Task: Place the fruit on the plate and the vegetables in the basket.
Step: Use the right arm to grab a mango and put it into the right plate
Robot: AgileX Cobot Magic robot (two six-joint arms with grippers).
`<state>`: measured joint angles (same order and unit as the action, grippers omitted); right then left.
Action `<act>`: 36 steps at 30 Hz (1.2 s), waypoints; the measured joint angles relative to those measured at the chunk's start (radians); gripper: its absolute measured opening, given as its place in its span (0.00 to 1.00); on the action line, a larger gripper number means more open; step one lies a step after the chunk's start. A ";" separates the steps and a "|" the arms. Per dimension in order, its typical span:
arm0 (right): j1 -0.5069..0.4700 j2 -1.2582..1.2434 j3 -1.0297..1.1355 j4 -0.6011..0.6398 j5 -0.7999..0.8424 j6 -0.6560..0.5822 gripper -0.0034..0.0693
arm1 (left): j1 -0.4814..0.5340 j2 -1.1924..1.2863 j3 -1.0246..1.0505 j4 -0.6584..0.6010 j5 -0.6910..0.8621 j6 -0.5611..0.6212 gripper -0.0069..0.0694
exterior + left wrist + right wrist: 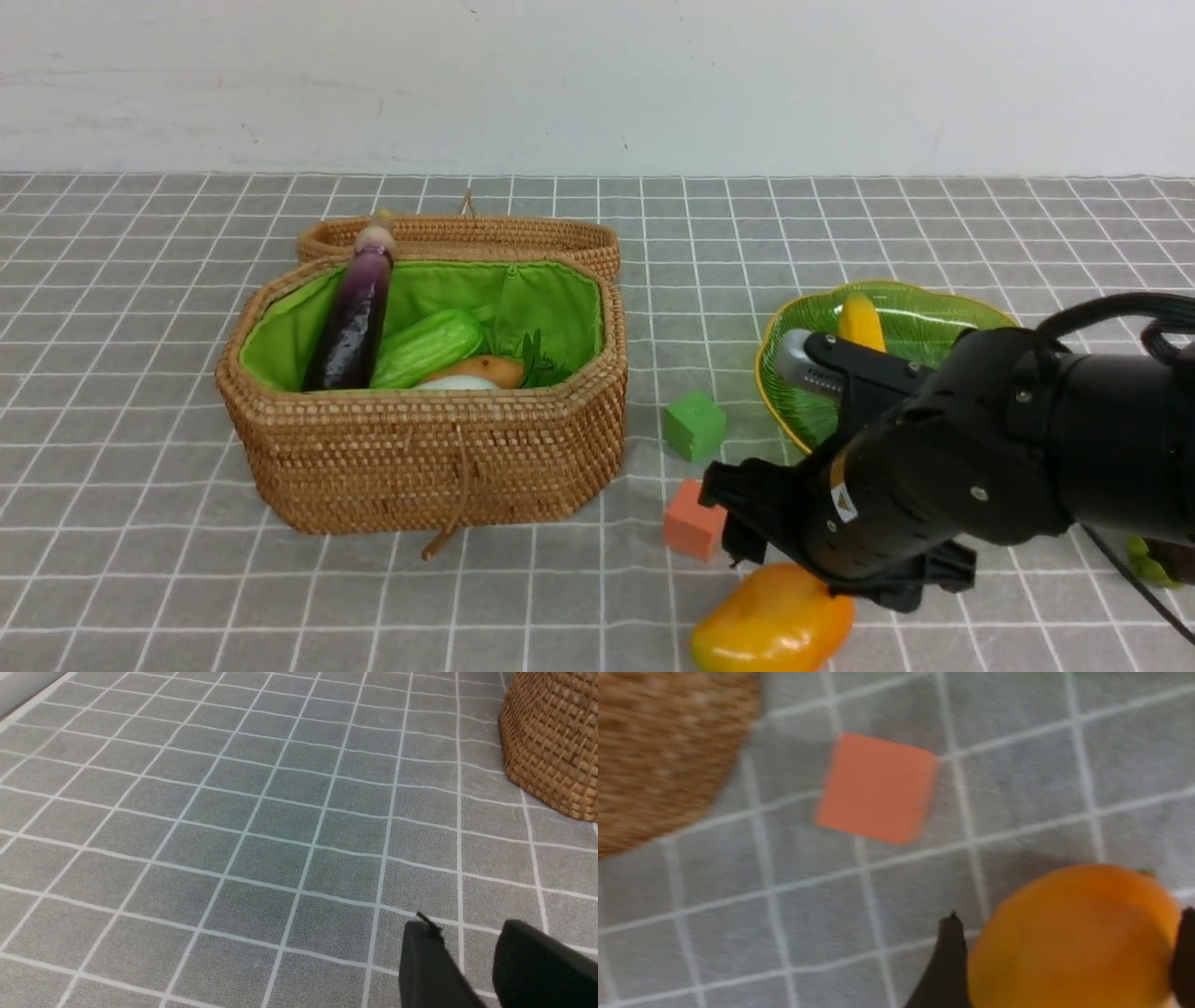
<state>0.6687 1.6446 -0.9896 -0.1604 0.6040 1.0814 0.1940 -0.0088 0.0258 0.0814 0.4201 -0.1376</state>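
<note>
The orange-yellow mango [770,630] lies on the cloth at the front right. My right gripper [1069,914] is open and straddles the mango [1073,942], one finger on each side. The banana [860,322] rests in the green plate [934,317] behind my right arm. In the basket [429,457] are the eggplant [358,322], the gourd [429,347], the potato [490,371] and the white vegetable [457,383]. A green-leaved dark thing [1153,560] peeks out behind the right arm. My left gripper [467,926] hangs open over bare cloth, empty, beside the basket [551,742].
A green cube [694,425] and an orange cube [694,532] sit between basket and plate. The orange cube [878,788] lies just ahead of the mango. The woven lid [467,238] lies flat behind the basket. The basket wall [658,751] is near.
</note>
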 joint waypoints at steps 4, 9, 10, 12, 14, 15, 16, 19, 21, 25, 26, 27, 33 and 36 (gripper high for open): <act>0.000 0.028 0.015 0.035 0.053 -0.002 0.90 | 0.000 0.000 0.000 0.000 0.000 0.000 0.38; 0.000 0.029 0.013 0.036 0.078 -0.043 0.87 | 0.000 0.000 0.000 0.000 0.000 0.000 0.39; 0.000 0.029 0.008 0.036 0.087 -0.063 0.86 | 0.000 0.000 0.000 0.000 0.000 0.000 0.39; 0.000 0.029 0.007 0.038 0.093 -0.076 0.86 | 0.000 0.000 0.000 0.000 0.000 0.000 0.39; 0.000 0.029 0.006 0.051 0.116 -0.097 0.85 | 0.000 0.000 0.000 0.000 0.000 0.000 0.40; 0.000 0.029 0.006 0.065 0.151 -0.132 0.85 | 0.000 0.000 0.000 0.000 0.000 0.000 0.40; 0.000 0.029 0.006 0.073 0.171 -0.154 0.85 | 0.000 0.000 0.000 0.000 0.000 0.000 0.40; 0.000 0.029 0.006 0.086 0.245 -0.258 0.85 | 0.000 0.000 0.000 0.000 0.000 0.000 0.40; 0.000 0.029 0.006 0.085 0.278 -0.318 0.85 | 0.000 0.000 0.000 0.000 0.000 0.000 0.40; 0.000 0.029 0.006 0.100 0.316 -0.429 0.85 | 0.000 0.000 0.000 0.000 0.000 0.000 0.40; 0.000 0.029 0.006 0.111 0.318 -0.453 0.85 | 0.000 0.000 0.000 0.000 0.000 0.000 0.40; 0.000 0.029 0.006 0.118 0.312 -0.467 0.85 | 0.000 0.000 0.000 0.000 0.000 0.000 0.40; 0.000 0.029 -0.022 0.102 0.267 -0.477 0.86 | 0.000 0.000 0.000 0.000 0.000 0.000 0.40; 0.000 0.021 -0.059 0.045 0.291 -0.467 0.87 | 0.000 0.000 0.000 0.000 0.000 0.000 0.40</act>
<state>0.6687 1.6654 -1.0488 -0.1158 0.8952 0.6148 0.1940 -0.0088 0.0258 0.0814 0.4201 -0.1376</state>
